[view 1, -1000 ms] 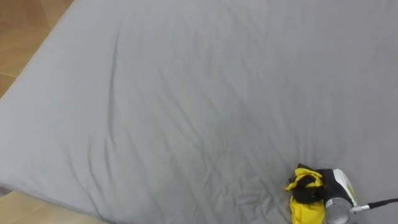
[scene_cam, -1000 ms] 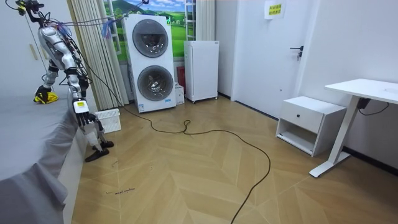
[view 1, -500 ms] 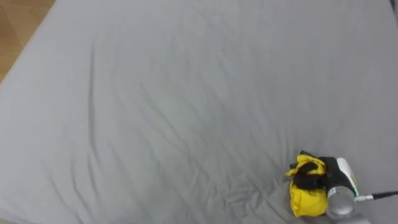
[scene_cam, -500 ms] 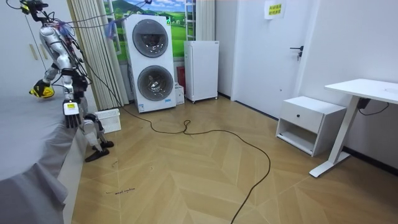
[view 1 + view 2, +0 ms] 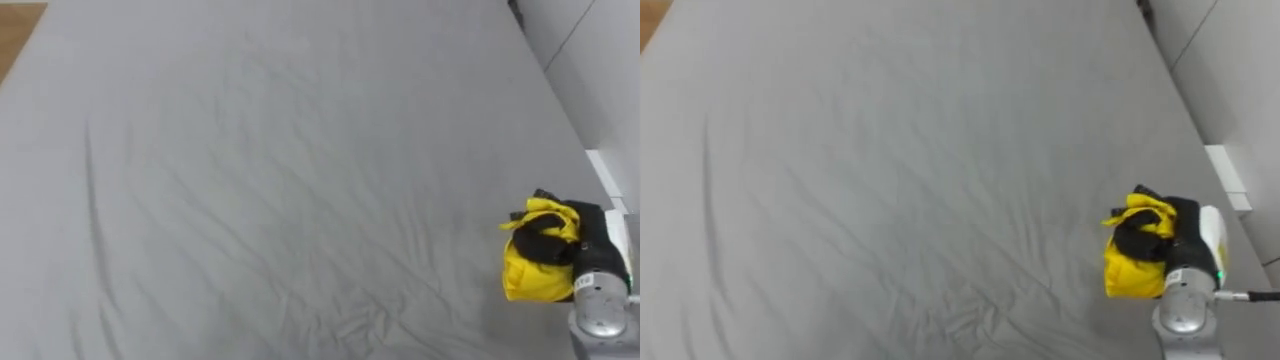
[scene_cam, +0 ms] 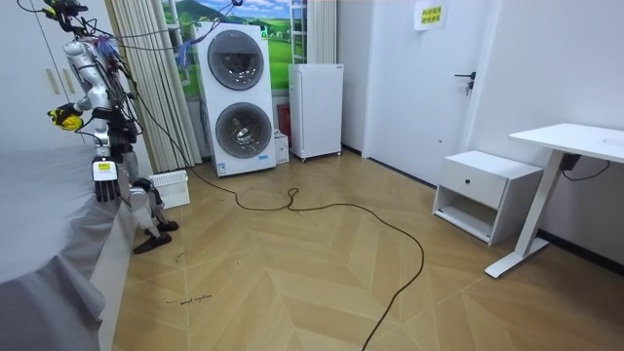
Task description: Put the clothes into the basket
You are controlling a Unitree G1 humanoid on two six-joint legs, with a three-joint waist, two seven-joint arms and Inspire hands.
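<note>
Robot: stands at the bed's edge, upper left of the room view, facing the bed.
Right hand point(image 5: 586, 246): lower right of the left eye view, dark fingers curled round the yellow garment point(image 5: 530, 281).
Yellow garment: bunched in that hand; in the room view it is held above the sheet.
Bed point(image 5: 250, 180): grey sheet, creased, across the frame.
Left hand point(image 6: 103, 185): hangs low beside the bed's edge, left of the room view; state cannot be told.
Basket point(image 6: 172, 189): white, on the floor near the robot's feet, well apart from the garment.
</note>
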